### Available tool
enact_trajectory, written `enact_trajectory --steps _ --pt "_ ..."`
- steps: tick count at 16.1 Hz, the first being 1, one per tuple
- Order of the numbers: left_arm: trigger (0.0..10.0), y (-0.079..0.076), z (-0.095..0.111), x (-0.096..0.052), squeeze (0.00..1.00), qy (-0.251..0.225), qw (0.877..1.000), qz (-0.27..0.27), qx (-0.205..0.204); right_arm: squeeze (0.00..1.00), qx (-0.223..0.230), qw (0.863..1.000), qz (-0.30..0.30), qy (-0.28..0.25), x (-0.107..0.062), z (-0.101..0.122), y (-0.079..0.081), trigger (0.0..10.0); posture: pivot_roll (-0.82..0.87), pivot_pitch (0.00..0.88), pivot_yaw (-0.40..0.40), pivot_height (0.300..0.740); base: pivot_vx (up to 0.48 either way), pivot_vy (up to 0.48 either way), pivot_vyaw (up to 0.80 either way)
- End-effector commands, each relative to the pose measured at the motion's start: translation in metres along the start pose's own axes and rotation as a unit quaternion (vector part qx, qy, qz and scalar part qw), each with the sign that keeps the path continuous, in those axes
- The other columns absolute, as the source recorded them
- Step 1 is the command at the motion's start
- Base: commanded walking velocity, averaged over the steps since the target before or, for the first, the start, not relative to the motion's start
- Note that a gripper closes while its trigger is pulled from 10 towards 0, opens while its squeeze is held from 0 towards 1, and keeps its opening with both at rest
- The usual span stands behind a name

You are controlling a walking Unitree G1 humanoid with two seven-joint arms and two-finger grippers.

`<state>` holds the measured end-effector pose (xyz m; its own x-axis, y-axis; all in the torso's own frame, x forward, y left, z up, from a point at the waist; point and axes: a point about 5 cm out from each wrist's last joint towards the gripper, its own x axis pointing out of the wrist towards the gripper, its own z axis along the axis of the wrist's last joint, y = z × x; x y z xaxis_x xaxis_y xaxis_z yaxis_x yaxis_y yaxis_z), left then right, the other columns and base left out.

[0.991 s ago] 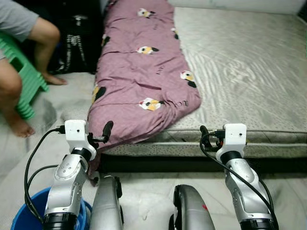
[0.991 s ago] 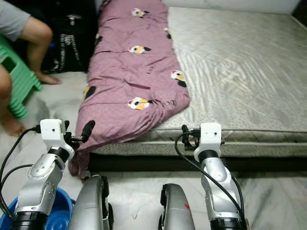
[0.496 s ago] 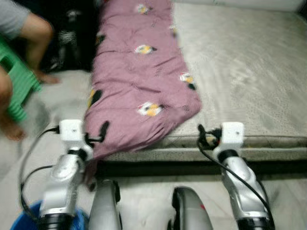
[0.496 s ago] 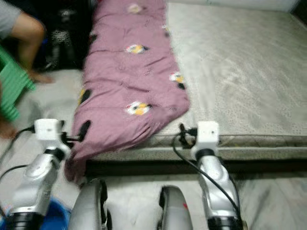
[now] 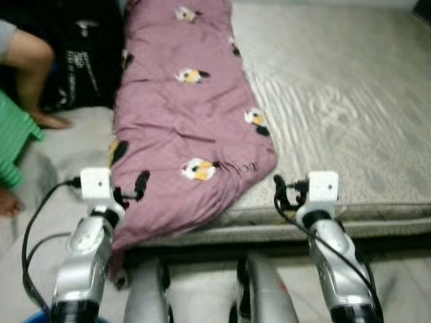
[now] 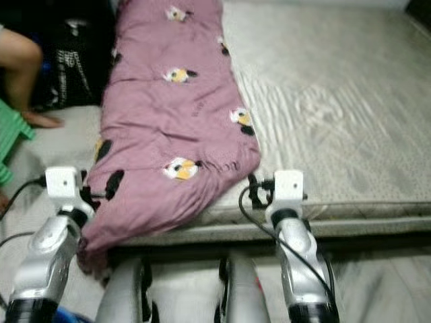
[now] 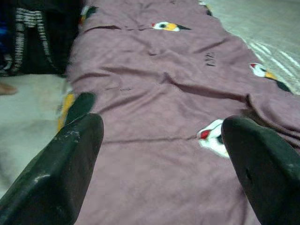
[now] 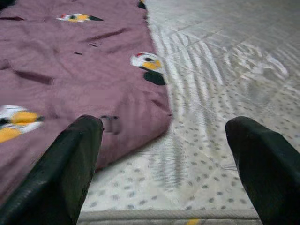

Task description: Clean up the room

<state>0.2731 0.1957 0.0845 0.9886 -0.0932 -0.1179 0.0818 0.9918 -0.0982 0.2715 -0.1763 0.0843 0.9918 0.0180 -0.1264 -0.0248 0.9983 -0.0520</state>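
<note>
Here the quilt (image 5: 185,114) lay lengthwise along the bed's (image 5: 343,101) left side, near end overhanging; left gripper (image 7: 159,154) and right gripper (image 8: 164,154) hovered spread, holding nothing.

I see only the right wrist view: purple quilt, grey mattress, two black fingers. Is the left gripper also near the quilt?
Observer: Yes. The left gripper is raised at the near left edge of the purple quilt, its fingers spread apart.
Operator: Does the quilt lie fully on the mattress?
Observer: No. Its near left corner hangs over the edge of the mattress toward the floor.
Operator: Is anybody near the bed?
Observer: A person's bare leg and a green stool are left of the bed.
</note>
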Motion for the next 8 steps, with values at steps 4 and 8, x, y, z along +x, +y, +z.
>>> enact_trajectory --steps 4,8 --pt "10.0 0.007 -0.007 0.000 0.00 0.030 0.998 0.041 0.033 0.00 -0.010 1.000 -0.008 0.003 -0.001 -0.002 -0.009 10.0 -0.07 0.111 -0.035 0.601 0.000 0.000 0.00" --pt "10.0 0.014 -0.009 0.000 0.00 0.034 0.996 0.072 0.037 0.00 -0.007 1.000 -0.001 0.003 0.001 -0.002 -0.007 10.0 -0.07 0.110 -0.039 0.571 0.000 0.000 0.00"
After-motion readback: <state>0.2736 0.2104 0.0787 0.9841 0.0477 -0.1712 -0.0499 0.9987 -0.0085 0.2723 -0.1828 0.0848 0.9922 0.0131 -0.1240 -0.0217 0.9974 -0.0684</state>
